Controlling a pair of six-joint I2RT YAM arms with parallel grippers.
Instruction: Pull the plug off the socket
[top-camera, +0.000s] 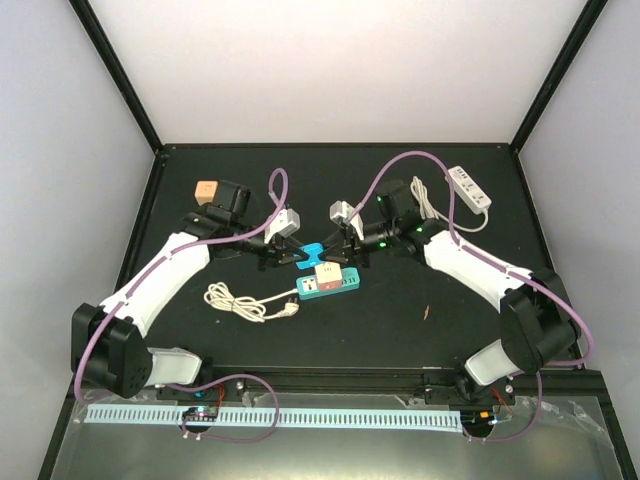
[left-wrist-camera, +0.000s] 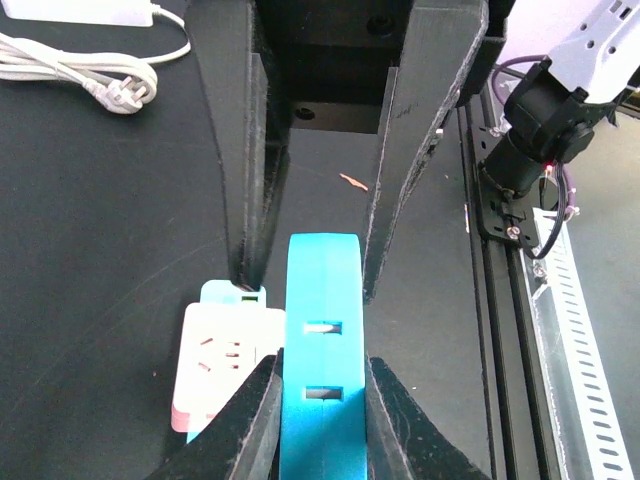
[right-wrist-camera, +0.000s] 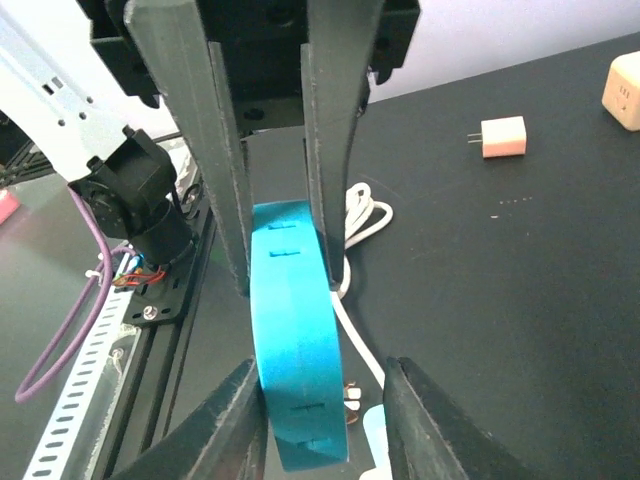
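Observation:
A curved blue socket block (top-camera: 312, 252) with slot pairs is held above the table between both grippers. My left gripper (top-camera: 291, 256) is shut on it; in the left wrist view its fingertips (left-wrist-camera: 262, 400) press both sides of the block (left-wrist-camera: 322, 340). My right gripper (top-camera: 336, 248) is open around the block's other end; in the right wrist view (right-wrist-camera: 322, 370) the left finger touches the block (right-wrist-camera: 295, 320) and the right finger (right-wrist-camera: 405, 400) stands clear. Below lies a teal power strip (top-camera: 340, 287) with a white-pink plug adapter (top-camera: 326, 271) in it, which also shows in the left wrist view (left-wrist-camera: 220, 360).
A coiled white cable with a plug (top-camera: 243, 301) lies left of the teal strip. A white power strip with its cable (top-camera: 468, 188) is at the back right. An orange adapter (top-camera: 206, 189) sits at the back left. A small pink adapter (right-wrist-camera: 503, 137) lies on the mat.

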